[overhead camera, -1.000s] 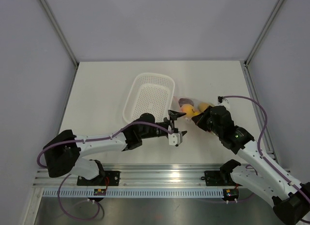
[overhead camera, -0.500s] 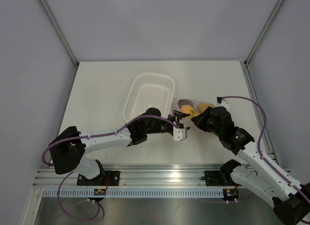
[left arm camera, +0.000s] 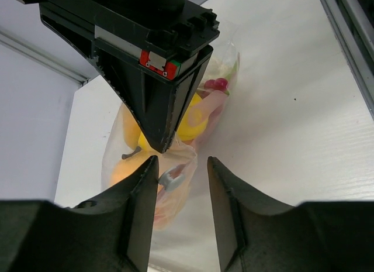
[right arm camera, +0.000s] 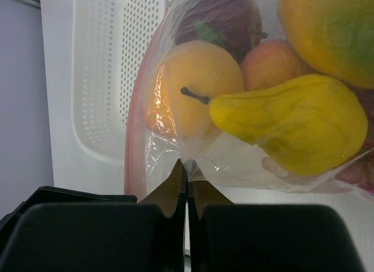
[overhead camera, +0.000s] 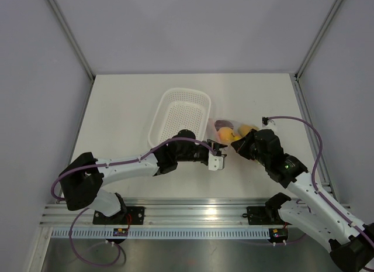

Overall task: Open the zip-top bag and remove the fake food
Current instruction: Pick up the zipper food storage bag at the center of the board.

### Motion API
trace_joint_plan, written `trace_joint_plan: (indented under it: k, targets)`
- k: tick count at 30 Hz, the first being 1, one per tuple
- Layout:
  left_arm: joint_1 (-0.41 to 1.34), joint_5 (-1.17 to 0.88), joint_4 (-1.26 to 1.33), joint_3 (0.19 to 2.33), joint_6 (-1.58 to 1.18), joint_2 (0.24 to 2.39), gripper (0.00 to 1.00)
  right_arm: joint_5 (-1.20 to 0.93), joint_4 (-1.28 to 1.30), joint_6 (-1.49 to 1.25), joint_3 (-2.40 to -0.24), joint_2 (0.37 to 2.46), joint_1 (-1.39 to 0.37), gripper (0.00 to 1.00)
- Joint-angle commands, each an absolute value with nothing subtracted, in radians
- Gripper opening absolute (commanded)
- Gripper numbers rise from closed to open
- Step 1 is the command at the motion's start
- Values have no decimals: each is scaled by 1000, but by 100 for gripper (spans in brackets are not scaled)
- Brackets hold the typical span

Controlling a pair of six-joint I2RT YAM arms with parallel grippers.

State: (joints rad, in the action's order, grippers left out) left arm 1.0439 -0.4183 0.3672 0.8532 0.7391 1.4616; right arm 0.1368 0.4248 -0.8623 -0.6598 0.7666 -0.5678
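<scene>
The zip-top bag (overhead camera: 229, 130) lies right of the basket, holding the fake food (overhead camera: 225, 132). In the right wrist view I see a yellow pear-shaped piece (right arm camera: 292, 123), an orange-yellow fruit (right arm camera: 201, 79), a dark red piece (right arm camera: 225, 14) and the pink zip strip (right arm camera: 134, 149). My right gripper (right arm camera: 186, 164) is shut on a pinch of the bag's clear plastic; it sits at the bag's near edge (overhead camera: 236, 144). My left gripper (left arm camera: 181, 164) is open at the bag's zip end (overhead camera: 218, 146). The grey zip slider (left arm camera: 171, 179) lies beside its left finger, inside the gap.
The white perforated basket (overhead camera: 181, 115) stands just left of the bag and shows in the right wrist view (right arm camera: 99, 79). The white table (overhead camera: 117, 108) is walled on three sides. The two grippers are close, tip to tip, over the bag's near corner.
My left gripper has stayed at the bag's zip end, its fingers now around the slider. The right gripper has stayed shut on the bag, barely shifting.
</scene>
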Motion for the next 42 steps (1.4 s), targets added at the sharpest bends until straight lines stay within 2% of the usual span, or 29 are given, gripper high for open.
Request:
trace_joint_plan:
  k: [1,4,16,28,29,35,36,39,41,42]
  targets:
    - [1039,-436,384,874,752,1465,39,130,370,-845,-670,746,-575,0]
    - [1040,-423,387,870,758,1463,36,132,370,-845,-669,742,-575,1]
    - [1040,-348,446,835,776,1465,35,127,376,-842,-672,727,-574,1]
    - [1040,-333,445,841,778,1462,13,121,376,-842,-670,719,-574,2]
    - [1039,-333,445,841,779,1462,11,120,374,-841,-669,716,-575,3]
    - [1040,-334,425,854,772,1473,5,94,356,-856,-654,677,-575,28]
    - [1040,-333,425,857,772,1474,5,83,353,-862,-652,672,-574,39]
    - [1039,-327,428,864,762,1477,4,48,342,-877,-647,670,-575,45]
    - [1038,-324,423,868,755,1480,4,32,334,-896,-644,681,-575,56]
    - [1037,-322,425,870,755,1480,4,25,331,-902,-643,692,-575,57]
